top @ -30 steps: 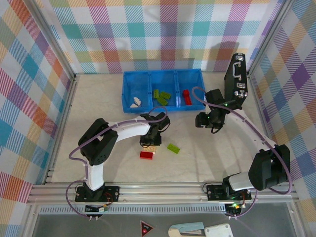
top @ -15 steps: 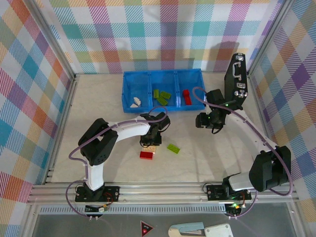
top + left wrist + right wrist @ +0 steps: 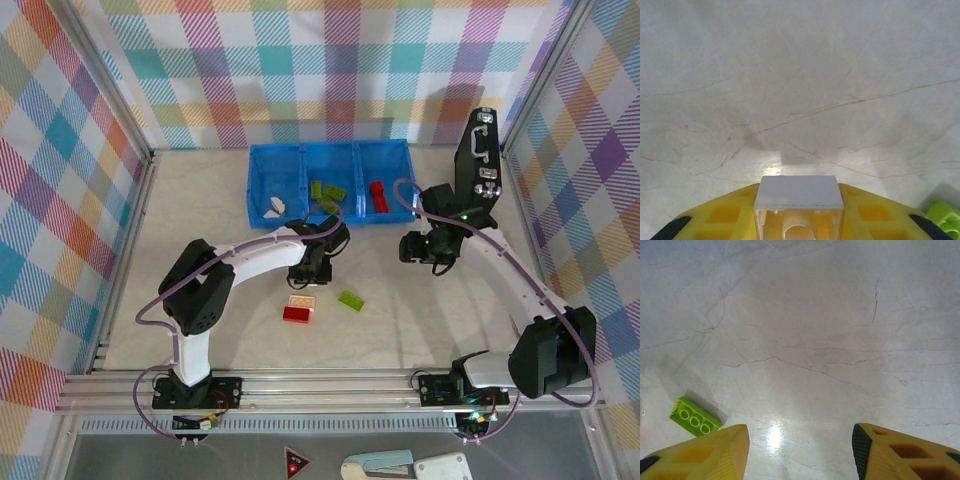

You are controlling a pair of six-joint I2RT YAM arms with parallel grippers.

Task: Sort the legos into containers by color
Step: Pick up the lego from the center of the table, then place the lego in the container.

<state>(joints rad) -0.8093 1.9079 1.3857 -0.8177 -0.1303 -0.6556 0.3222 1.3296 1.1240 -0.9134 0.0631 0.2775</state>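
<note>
Left wrist view shows your left tool (image 3: pixel 799 212) gripping a cream lego (image 3: pixel 799 192) above the table (image 3: pixel 790 75), likely bound for the blue tray's (image 3: pixel 252 190) left container; your right tool (image 3: pixel 800 450) waits open, empty.

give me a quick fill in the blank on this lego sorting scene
The blue tray's middle compartment holds ___ bricks.
The red brick in the tray lies in its ___ compartment.
The right end effector is ___, nothing between its fingers.
The left end effector grips a white brick; white ones lie in the tray's ___ compartment.
Missing: green; right; open; left
</note>
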